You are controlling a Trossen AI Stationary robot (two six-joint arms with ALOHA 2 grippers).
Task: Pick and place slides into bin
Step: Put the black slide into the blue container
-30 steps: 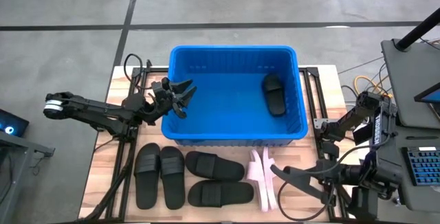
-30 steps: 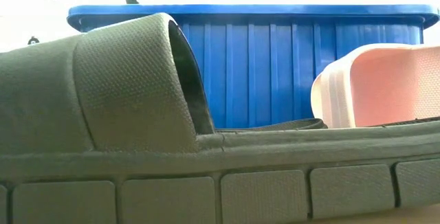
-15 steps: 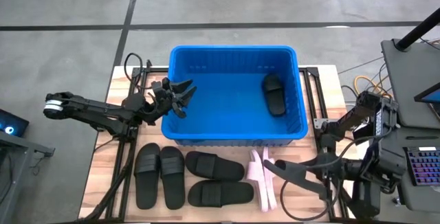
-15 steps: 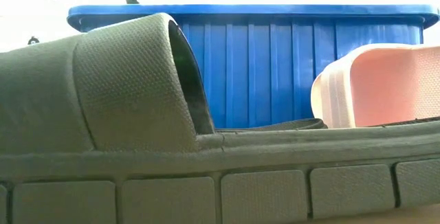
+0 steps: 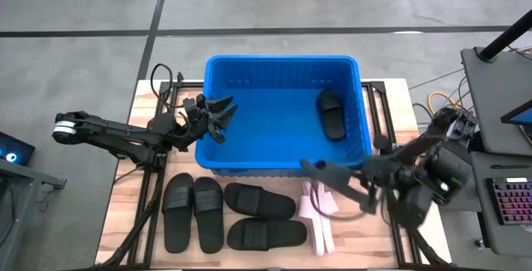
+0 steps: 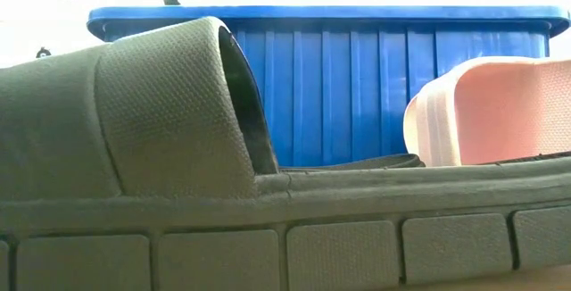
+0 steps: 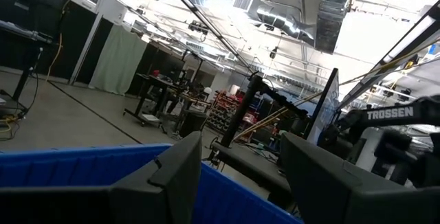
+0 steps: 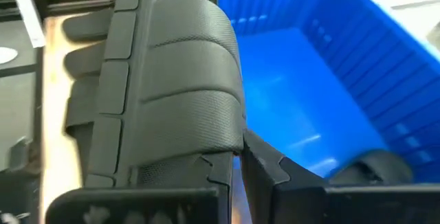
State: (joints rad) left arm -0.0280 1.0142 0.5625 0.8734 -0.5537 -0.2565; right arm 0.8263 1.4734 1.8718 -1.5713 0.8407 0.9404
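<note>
While 1 black slide (image 5: 332, 113) already lies inside the bin (image 5: 218, 167) at its right end, 4 black slides (image 5: 224, 213) and the pink pair (image 5: 316, 213) sit on the table (image 5: 116, 213) near the bin's front wall. Right gripper (image 5: 320, 169) reaches over the pink pair beside the bin's near rim; its fingers are shut on another black slide. Left gripper (image 5: 218, 115) hangs spread and empty over the bin's left rim. Likely step: carry the held slide to the bin; it calls for releasing it inside.
</note>
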